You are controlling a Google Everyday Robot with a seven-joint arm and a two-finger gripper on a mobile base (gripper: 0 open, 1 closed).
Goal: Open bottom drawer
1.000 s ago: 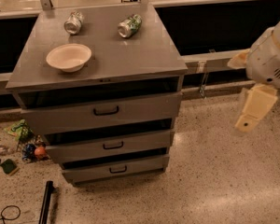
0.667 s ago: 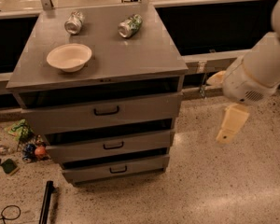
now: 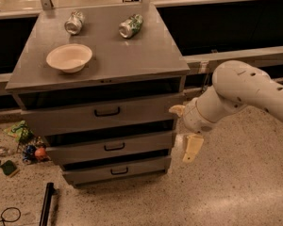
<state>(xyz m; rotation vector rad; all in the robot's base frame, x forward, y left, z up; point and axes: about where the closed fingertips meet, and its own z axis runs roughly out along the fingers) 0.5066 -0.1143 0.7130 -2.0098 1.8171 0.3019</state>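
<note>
Gripper (image 3: 181,133) hangs at the cabinet's (image 3: 104,72) right front corner, level with the middle drawer (image 3: 108,147). Its two cream fingers stand well apart: one reaches toward the cabinet, the other points down at the floor. It holds nothing and touches no handle.

From the single camera view, the bottom drawer (image 3: 92,173) is the lowest of three grey fronts, close above the speckled floor (image 3: 236,192) and below and left of the gripper. It looks shut or nearly so. A small black loop handle (image 3: 119,171) sits at the middle of its shallow panel.

I judge the drawer to be stiff sheet metal that should run straight out on its slides; its weight depends on contents I cannot see. The painted front is smooth and gives no purchase, so the loop is the place to take hold. It is thin and rigid, with little room behind it, so a finger must slip in neatly. A white bowl (image 3: 69,57) and two cans (image 3: 131,26) rest on top, so a gentle pull is wiser
</note>
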